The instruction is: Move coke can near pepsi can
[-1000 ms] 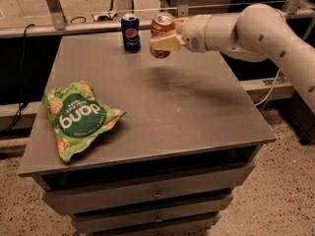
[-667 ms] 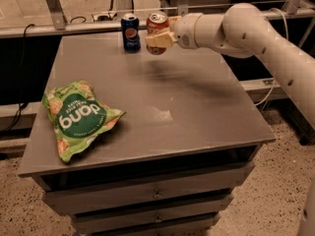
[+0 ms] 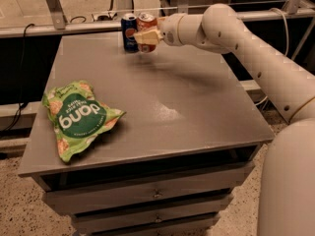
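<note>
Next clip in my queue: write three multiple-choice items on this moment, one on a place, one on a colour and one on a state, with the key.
1. Where is the coke can relative to the pepsi can?
A. Close beside it, at the far edge of the table
B. At the table's near left corner
C. At the table's middle

2. What colour is the snack bag?
A. Green
B. Yellow
C. Purple

3. What is the gripper doing?
A. Open above the snack bag
B. Shut on the coke can
C. Shut on the pepsi can

Key:
1 A, the two cans are side by side at the far edge.
2 A, the bag is green with white lettering.
3 B, the gripper clasps the red-orange can at the far edge, and the blue can is free.
</note>
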Robot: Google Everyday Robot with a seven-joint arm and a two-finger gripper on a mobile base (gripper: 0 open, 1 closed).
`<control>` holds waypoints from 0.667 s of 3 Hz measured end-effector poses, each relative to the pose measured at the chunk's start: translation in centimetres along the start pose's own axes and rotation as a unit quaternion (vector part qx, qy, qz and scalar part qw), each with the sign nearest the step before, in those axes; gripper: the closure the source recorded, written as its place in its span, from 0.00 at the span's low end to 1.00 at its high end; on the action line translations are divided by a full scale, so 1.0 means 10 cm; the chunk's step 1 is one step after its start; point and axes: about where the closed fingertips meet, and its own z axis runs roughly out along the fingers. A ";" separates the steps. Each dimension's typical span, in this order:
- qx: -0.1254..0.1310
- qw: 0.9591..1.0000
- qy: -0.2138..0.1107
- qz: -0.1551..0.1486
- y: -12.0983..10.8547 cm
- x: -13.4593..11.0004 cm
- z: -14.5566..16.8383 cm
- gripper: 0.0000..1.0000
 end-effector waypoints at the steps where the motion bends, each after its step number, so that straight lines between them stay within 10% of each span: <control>1: 0.006 1.000 0.015 0.014 -0.06 0.08 0.11 0.85; 2: 0.016 0.999 0.026 0.025 -0.15 0.16 0.12 0.62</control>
